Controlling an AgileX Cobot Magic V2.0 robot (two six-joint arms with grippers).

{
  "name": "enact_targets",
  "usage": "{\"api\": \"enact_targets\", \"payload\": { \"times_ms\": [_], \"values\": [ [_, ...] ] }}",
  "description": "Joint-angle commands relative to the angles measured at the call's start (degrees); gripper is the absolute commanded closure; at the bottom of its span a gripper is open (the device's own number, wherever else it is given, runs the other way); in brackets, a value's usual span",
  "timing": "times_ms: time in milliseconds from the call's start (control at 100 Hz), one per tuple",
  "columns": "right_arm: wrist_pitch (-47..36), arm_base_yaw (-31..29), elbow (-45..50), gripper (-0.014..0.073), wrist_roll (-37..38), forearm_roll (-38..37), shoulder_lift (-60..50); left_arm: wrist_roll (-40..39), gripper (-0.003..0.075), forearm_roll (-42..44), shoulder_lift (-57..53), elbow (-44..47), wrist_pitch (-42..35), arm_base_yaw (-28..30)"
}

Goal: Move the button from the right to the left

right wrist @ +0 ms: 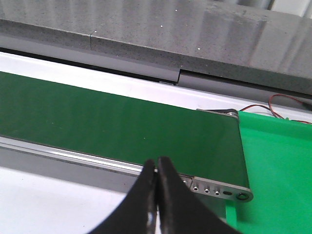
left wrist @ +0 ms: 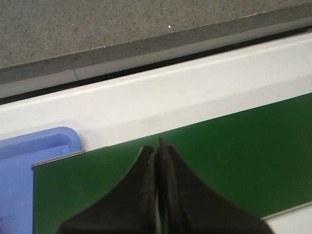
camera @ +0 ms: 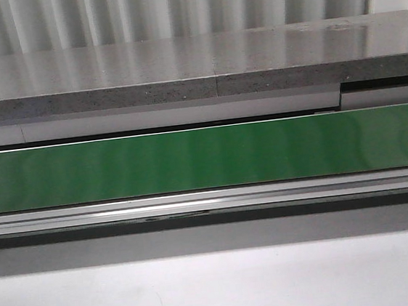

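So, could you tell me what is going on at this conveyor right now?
Nothing is being handled at the moment. The green belt is bare in all three views, and no button shows anywhere. The left gripper hangs shut over the belt's end beside a blue tray. The right gripper hangs shut near the other end, where a green bin sits. Both hold nothing.
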Motion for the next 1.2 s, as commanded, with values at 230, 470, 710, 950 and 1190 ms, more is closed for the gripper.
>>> {"api": "enact_targets", "payload": {
  "times_ms": [230,470,710,950,1190],
  "values": [
    [-4.7,0.1,-1.3,0.0660,-0.4,0.4,0.8,-0.3,0.0740,-2.6,-17.9,13.1,-14.8,-0.6],
    [-4.7,0.1,-1.3,0.0660,-0.4,0.4,0.8,-0.3,0.0740,-0.7,-29.1,23.2,-19.0,-0.6],
    [-4.7,0.1,-1.3,0.0660,-0.4,0.4,0.8,-0.3,0.0740,-0.7,-37.8,32.6,-22.3,-0.6],
    [-4.7,0.1,-1.3,0.0660,-0.4,0.4,0.8,-0.7,0.0740,-1.3,-45.1,40.4,-28.7,-0.6],
    [-4.7,0.1,-1.3,0.0660,-0.4,0.4,0.8,-3.0,0.0740,0.1,-46.5,46.1,-35.8,-0.5]
  ]
}}
